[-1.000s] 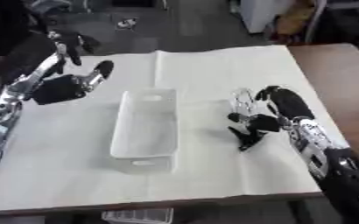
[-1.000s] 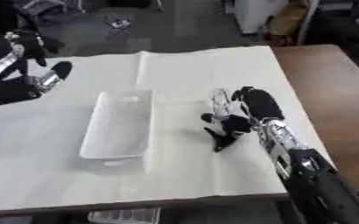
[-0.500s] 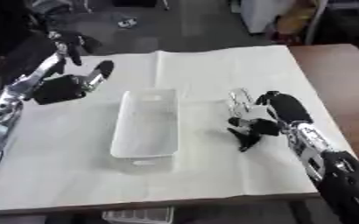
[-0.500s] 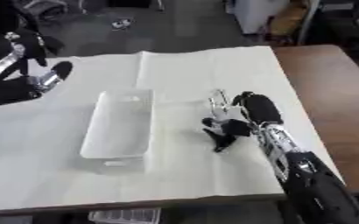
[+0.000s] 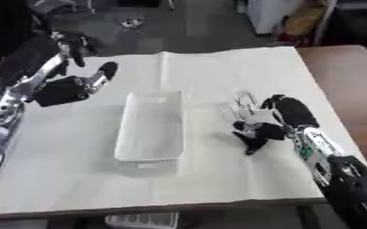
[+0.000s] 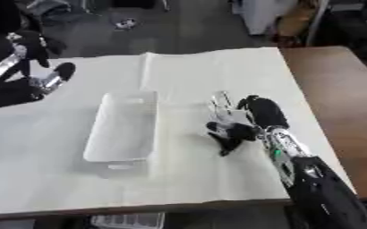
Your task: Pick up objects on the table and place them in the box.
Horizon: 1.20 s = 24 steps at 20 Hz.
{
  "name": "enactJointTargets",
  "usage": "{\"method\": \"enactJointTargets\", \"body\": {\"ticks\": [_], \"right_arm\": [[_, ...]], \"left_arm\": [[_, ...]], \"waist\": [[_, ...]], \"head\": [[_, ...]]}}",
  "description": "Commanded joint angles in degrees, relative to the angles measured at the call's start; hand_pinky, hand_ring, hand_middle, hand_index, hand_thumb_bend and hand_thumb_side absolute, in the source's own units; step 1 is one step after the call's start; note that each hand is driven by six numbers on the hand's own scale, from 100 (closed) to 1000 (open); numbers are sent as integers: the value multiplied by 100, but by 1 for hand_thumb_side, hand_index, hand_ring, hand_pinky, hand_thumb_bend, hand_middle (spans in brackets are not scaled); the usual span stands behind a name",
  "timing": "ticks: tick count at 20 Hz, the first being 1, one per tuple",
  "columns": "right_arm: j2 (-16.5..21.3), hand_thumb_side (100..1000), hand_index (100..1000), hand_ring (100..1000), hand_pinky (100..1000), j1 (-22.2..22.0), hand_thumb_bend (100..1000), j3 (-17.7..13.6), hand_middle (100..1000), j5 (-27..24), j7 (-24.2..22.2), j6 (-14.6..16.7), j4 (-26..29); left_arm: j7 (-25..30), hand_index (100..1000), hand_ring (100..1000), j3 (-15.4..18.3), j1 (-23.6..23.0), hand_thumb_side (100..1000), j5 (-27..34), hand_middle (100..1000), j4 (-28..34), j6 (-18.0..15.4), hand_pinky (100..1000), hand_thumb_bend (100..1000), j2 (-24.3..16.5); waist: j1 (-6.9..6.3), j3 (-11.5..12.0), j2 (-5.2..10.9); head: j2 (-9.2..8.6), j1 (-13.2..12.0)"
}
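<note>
A white rectangular box (image 5: 126, 129) lies lengthwise in the middle of the white cloth, and nothing shows inside it. To its right, my right hand (image 5: 284, 117) rests low on the cloth. Its fingers and thumb (image 5: 249, 142) are curled round a small pale, shiny object (image 5: 248, 112), whose shape I cannot make out. My left hand (image 5: 65, 91) hovers above the cloth left of the box, apart from it. It is open with a finger stretched up and to the right, and it holds nothing.
The white cloth (image 5: 210, 71) covers most of the table, with bare brown wood (image 5: 351, 76) at the right. A white basket (image 5: 143, 220) sits below the front edge. Clutter lies on the floor beyond the far edge.
My right hand has sunk slightly and its fingers have kept the same gap round the pale object. The left hand and the box stay where they were.
</note>
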<state>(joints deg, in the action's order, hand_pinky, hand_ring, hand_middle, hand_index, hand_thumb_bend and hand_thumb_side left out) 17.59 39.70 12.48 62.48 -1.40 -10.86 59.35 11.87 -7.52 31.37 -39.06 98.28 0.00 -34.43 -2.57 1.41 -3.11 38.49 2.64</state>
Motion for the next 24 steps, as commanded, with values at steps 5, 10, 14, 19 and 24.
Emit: {"method": "enactJointTargets", "body": {"ticks": [5,10,14,19,24], "right_arm": [[-19,1000,748,719,831,131,836,-39,660,12,56,53,-5],[-31,1000,748,716,830,132,799,-46,659,33,87,64,-46],[-31,1000,746,715,830,136,784,-46,658,73,70,72,-76],[-35,1000,747,713,829,147,765,-55,657,126,50,106,-99],[-33,1000,754,714,828,156,717,-66,657,161,42,166,-137]], "left_arm": [[1,826,560,51,98,1000,38,665,37,-27,326,236,-163],[4,826,559,51,95,1000,41,664,32,-32,325,236,-161],[2,826,559,53,95,1000,41,665,33,-32,325,236,-162],[0,826,559,54,94,1000,42,665,35,-34,325,236,-164],[0,826,558,57,89,1000,49,665,34,-33,324,236,-163]], "waist": [[20,32,42],[38,40,37],[44,43,35],[42,45,30],[44,43,27]], "head": [[-53,-51],[-44,-62],[-38,-69],[-38,-76],[-29,-83]]}}
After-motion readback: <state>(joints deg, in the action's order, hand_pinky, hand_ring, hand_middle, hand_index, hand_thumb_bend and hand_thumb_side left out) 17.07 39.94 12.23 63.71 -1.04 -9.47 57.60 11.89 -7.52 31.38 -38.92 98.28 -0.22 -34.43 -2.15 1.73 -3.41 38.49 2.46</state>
